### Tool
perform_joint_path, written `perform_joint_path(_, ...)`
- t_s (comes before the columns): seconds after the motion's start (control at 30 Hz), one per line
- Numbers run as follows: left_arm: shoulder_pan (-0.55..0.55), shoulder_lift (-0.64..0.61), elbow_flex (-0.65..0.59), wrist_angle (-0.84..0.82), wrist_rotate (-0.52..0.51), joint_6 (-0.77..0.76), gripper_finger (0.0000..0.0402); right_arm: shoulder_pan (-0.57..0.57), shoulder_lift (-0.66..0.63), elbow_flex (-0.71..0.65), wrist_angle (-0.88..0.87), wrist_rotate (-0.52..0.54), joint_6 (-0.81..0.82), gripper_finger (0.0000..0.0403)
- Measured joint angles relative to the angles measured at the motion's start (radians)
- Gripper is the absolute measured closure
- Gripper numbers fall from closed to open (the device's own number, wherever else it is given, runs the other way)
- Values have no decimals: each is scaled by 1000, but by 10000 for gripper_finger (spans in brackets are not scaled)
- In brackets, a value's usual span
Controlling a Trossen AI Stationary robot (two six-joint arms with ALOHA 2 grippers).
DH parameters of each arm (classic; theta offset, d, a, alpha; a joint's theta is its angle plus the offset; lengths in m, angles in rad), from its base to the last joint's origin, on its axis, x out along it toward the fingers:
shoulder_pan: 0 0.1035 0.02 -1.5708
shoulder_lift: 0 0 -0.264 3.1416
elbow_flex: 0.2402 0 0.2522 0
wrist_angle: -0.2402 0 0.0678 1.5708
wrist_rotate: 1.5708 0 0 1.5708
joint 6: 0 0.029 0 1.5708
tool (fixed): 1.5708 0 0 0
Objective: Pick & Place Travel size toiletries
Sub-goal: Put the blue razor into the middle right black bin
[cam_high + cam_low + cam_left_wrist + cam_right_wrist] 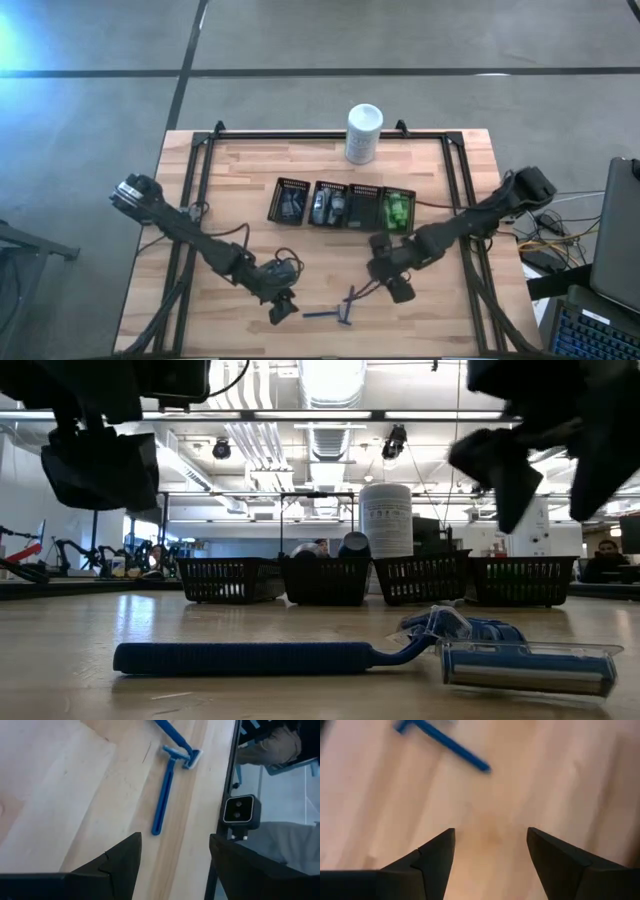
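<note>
Razors: two blue razors (335, 311) at table's 6 o'clock, heads touching; one lies 9-to-3, other 12-to-6.
Baskets: four black baskets (340, 205), centre row.
Left gripper (281, 308): fingers apart, empty.
Right gripper (399, 289): fingers apart, empty.

The table (250, 170) is pale wood planks, smooth with a soft sheen. Two razors (300, 656) lie on it, blue plastic, the near handle ribbed and matt, its head under a clear glossy cover. The baskets (325, 580) are black mesh. The canister (363, 133) at 12 o'clock looks white and matt.
</note>
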Motion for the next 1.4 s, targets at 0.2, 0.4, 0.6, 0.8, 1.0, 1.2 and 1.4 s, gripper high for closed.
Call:
perform_joint_path(0.2, -5, -29, -2, -59, 9, 62, 163, 7, 135, 88, 156, -92, -155, 180)
perform_joint_path(0.4, -41, -94, -3, -211, 57, 145, 163, 25, 333, 283, 70, -79, -355, 189)
perform_joint_path(0.6, -106, -190, -26, -370, 17, 165, 163, 26, 484, 464, -133, -30, -432, 198)
perform_joint_path(0.8, -161, -302, -107, -386, -91, 98, 163, 37, 563, 554, -177, -32, -510, 211)
perform_joint_path(1.0, -171, -378, -171, -377, -154, 48, 163, 42, 584, 575, -172, -39, -558, 240)
perform_joint_path(1.2, -171, -420, -206, -369, -180, 42, 163, 43, 595, 575, -191, -70, -556, 301)
perform_joint_path(1.4, -171, -427, -218, -370, -186, 8, 163, 42, 595, 574, -204, -95, -515, 376)
